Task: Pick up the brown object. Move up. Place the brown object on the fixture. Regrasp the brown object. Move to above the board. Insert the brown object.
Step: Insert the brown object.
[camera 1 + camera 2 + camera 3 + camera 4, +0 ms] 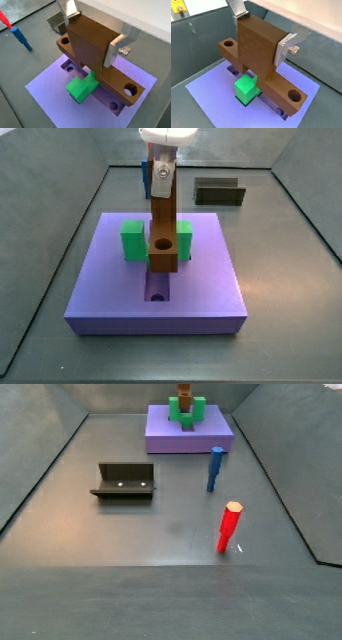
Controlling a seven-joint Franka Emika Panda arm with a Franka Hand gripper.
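Note:
My gripper (90, 37) (262, 34) is shut on the brown object (90, 47) (258, 50), with a silver finger on each side of its tall upper part. Both wrist views show its lower part as a long bar with a round hole near each end, lying along the groove of the purple board (47, 95) (211, 100). In a side view the brown object (163, 228) stands upright between the arms of the green block (132, 240), under the gripper (160, 173). Whether it touches the groove I cannot tell. The fixture (219, 192) (124, 481) stands empty on the floor.
A blue peg (214, 469) and a red peg (230, 527) stand upright on the floor between the board (167, 439) and the near edge. Grey walls surround the work floor.

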